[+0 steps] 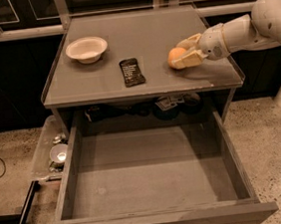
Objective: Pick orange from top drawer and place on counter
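The orange [175, 58] sits low on the right side of the counter [142, 33], touching or just above its surface. My gripper [182, 55] reaches in from the right, and its two pale fingers [189, 42] are opening around the orange from the right side. The top drawer [156, 217] is pulled fully open below the counter, and its flat bottom is bare.
A white bowl [87, 48] stands at the counter's back left. A black flat device [131, 71] lies near the counter's middle front. Dark items sit in the cabinet gap behind the drawer [172, 103]. A tray of small objects [57, 153] lies on the floor at left.
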